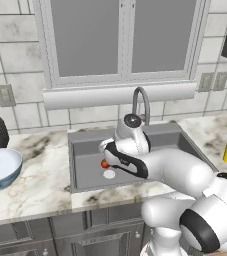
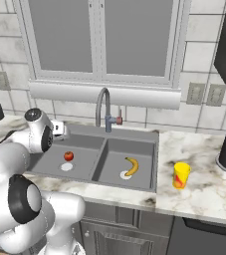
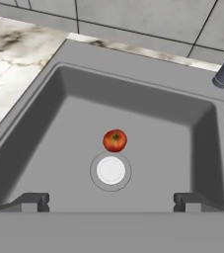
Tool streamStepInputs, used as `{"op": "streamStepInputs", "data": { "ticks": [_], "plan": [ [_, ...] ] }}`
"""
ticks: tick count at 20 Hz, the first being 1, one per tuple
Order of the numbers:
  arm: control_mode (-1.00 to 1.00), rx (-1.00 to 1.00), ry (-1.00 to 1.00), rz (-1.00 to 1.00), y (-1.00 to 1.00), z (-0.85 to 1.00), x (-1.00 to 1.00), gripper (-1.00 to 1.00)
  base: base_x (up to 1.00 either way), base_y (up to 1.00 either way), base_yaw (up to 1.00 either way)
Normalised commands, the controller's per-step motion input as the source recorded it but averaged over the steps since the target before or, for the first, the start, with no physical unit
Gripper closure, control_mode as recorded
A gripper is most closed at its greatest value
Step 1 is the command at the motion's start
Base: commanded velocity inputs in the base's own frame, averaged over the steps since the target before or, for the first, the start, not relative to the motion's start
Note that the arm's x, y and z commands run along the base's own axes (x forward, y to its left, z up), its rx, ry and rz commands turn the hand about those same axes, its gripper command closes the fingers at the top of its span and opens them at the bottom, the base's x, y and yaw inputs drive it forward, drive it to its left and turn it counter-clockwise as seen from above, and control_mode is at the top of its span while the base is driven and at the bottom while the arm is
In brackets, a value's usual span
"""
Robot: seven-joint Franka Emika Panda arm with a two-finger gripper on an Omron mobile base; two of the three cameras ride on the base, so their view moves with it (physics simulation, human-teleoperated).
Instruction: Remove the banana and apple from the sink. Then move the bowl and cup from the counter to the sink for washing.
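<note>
The desk carries the sink. The bowl, at nine o'clock, is cut off by the frame edge. The cup stands at three o'clock. The banana lies in the right basin. The tool, tips wide apart, hangs over the apple, just at twelve o'clock of the drain; the arm half hides the apple in the left base view.

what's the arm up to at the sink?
The hand hovers open over the left basin of the sink, lined up above the apple beside the drain. It holds nothing. The banana lies in the right basin. The cup and the bowl sit on the counter.
</note>
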Motion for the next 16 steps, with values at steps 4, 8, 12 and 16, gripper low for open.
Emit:
{"op": "streamStepInputs", "data": {
  "ticks": [4,8,12,16],
  "plan": [
    [-1.0,0.0,0.0,0.0,0.0,-0.12,0.03,-1.0,0.0,0.0,0.0],
    [-1.0,0.0,0.0,0.0,0.0,-0.13,0.03,-1.0,0.0,0.0,0.0],
    [-1.0,0.0,0.01,0.0,0.0,-0.13,0.03,-1.0,0.0,0.0,0.0],
    [-1.0,0.0,0.01,0.0,0.0,-0.14,0.04,-1.0,0.0,0.0,0.0]
  ]
}}
